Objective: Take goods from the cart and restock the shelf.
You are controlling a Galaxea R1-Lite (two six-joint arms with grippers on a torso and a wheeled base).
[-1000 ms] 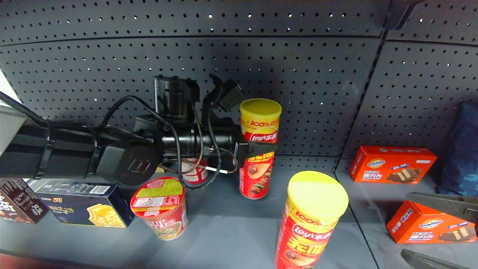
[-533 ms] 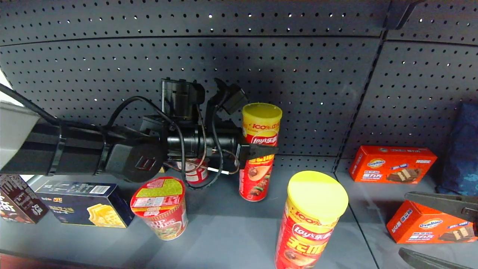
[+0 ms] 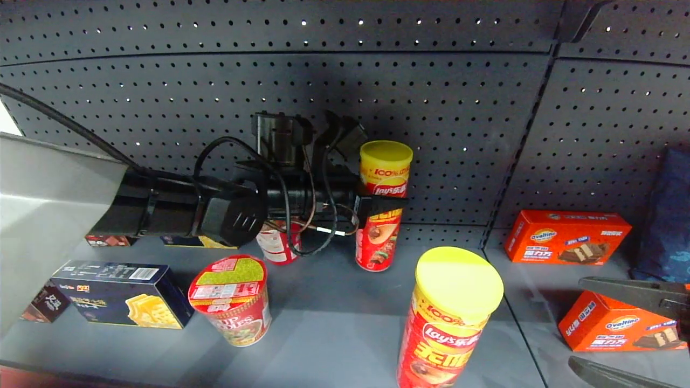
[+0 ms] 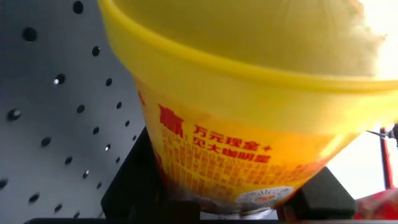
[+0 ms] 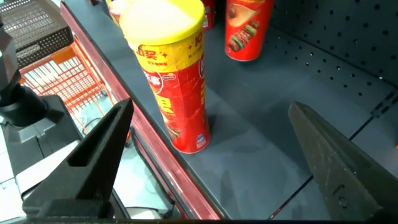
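1. The shelf [image 3: 334, 328] is the big grey board I am filling.
2. My left gripper [image 3: 380, 205] is squeezed tight around the tall chip can [image 3: 384, 178]. In the last second I have pushed it deeper, so the can now stands upright close to the shelf's back edge, near the middle.
3. I think this can is almost in its spot. I cannot tell if its bottom touches the shelf yet. Letting go should come next.
4. My right gripper [image 5: 211, 168] hangs wide apart and holds nothing. It is by the shelf's front edge, near the second chip can [image 3: 453, 318].
5. The noodle cup [image 3: 232, 299] sits toward the front left, well apart from the held can.
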